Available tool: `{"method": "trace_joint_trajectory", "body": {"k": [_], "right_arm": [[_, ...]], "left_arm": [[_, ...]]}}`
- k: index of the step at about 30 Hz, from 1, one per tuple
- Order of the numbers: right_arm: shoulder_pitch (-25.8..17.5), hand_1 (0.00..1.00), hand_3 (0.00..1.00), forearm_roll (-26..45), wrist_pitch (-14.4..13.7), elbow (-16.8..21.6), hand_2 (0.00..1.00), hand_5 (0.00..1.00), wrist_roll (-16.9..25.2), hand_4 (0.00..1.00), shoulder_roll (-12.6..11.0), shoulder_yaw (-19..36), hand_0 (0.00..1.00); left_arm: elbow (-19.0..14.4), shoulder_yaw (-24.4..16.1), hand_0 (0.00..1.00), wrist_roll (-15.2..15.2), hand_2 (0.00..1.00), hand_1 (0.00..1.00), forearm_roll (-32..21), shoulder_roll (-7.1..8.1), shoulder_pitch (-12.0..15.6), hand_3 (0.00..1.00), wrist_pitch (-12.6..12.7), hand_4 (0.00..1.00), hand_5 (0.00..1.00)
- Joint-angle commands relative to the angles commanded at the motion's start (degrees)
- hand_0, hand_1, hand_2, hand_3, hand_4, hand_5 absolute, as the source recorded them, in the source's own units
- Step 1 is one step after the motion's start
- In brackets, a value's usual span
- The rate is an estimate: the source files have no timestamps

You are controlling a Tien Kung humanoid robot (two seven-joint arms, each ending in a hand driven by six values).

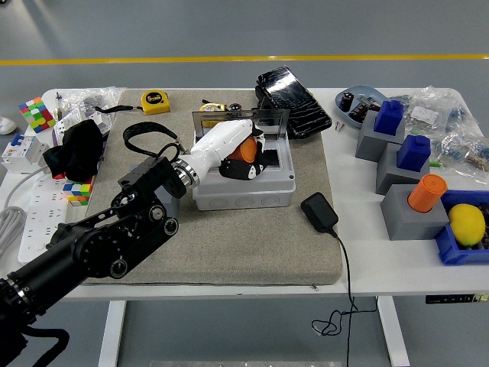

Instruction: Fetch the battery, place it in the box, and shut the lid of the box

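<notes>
Battery [245, 147], orange: frame centre, over the open grey box [243, 181], gripped in left hand [238, 157], fingers curled round it; apparently not resting inside. Lid [241, 121]: upright behind. Black charger [319, 212]: lower right of box.

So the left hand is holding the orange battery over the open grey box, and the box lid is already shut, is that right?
Not quite. The head view shows the left hand holding the orange battery over the grey box, but the lid is not shut: it stands raised at the back of the box, leaving the box open.
</notes>
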Motion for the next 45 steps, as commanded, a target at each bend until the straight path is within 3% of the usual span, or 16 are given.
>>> {"method": "trace_joint_trajectory", "body": {"k": [4,5,11,12,17,18,26,31,35,36,41,42,45], "right_arm": [[0.1,0.659,0.587,0.0,0.0,0.0,0.682,0.555,0.0,0.985,-0.1,-0.3,0.608],[0.1,0.659,0.587,0.0,0.0,0.0,0.682,0.555,0.0,0.985,-0.2,-0.4,0.610],[0.2,0.659,0.587,0.1,0.0,0.0,0.682,0.555,0.0,0.985,-0.2,-0.7,0.610],[0.2,0.659,0.587,0.1,0.0,0.0,0.682,0.555,0.0,0.985,-0.2,-0.7,0.609],[0.1,0.659,0.587,0.0,0.0,0.0,0.682,0.555,0.0,0.985,-0.2,-0.7,0.609],[0.1,0.659,0.586,0.0,0.0,0.0,0.682,0.554,0.0,0.985,-0.3,-0.6,0.609],[0.2,0.659,0.587,0.5,0.0,0.0,0.682,0.554,0.1,0.985,-0.3,-0.8,0.609],[0.1,0.659,0.586,0.4,0.0,0.0,0.682,0.555,0.1,0.985,-0.2,-0.6,0.608],[0.0,0.659,0.586,0.3,0.0,0.0,0.682,0.555,0.1,0.985,-0.1,-0.2,0.608],[0.0,0.659,0.587,0.3,0.0,0.0,0.682,0.555,0.1,0.985,-0.1,-0.2,0.608],[0.1,0.659,0.587,0.5,0.0,0.0,0.682,0.555,0.1,0.985,-0.1,-0.4,0.608],[0.1,0.659,0.587,0.7,0.0,0.0,0.682,0.555,0.2,0.985,-0.1,-0.5,0.608],[0.1,0.659,0.587,0.8,0.0,0.0,0.682,0.555,0.2,0.985,0.0,-0.6,0.608]], "left_arm": [[2.7,0.3,0.245,1.4,0.170,0.175,1.9,-1.95,-1.4,0.224,0.1,0.739,0.002],[3.1,0.4,0.255,1.7,0.214,0.215,2.2,-2.24,-1.7,0.310,0.2,0.892,0.002],[4.4,-0.3,0.255,2.8,0.214,0.215,3.5,-2.24,-2.2,0.310,0.3,0.892,0.002],[4.4,-0.4,0.453,2.7,0.525,0.551,3.8,-2.24,-2.1,0.650,0.4,0.982,0.032],[4.6,-0.7,0.453,2.3,0.525,0.551,4.3,-2.24,-2.0,0.650,0.5,0.982,0.032],[4.6,-0.8,0.517,2.3,0.641,0.650,4.1,-2.24,-1.9,0.753,0.5,0.998,0.147],[3.5,-1.2,0.516,2.0,0.681,0.659,3.1,-2.24,-1.5,0.768,0.4,0.998,0.188],[0.8,-1.8,0.469,1.6,0.662,0.632,1.5,-2.24,-0.6,0.765,0.7,0.998,0.194],[-2.2,-2.9,0.469,-0.9,0.662,0.632,0.1,-2.07,0.0,0.765,2.9,0.998,0.194],[-3.0,-3.7,0.434,-1.7,0.564,0.575,0.1,-1.96,0.1,0.740,3.4,0.998,0.199],[-5.3,-7.5,0.434,-2.5,0.564,0.575,0.7,-1.58,-0.1,0.740,3.8,0.998,0.199],[-5.3,-8.1,0.579,-2.4,0.585,0.651,0.9,-1.54,-0.3,0.692,3.7,0.998,0.239],[-4.3,-9.9,0.579,-1.0,0.585,0.651,1.7,-1.36,-0.8,0.692,2.7,0.998,0.239]]}}
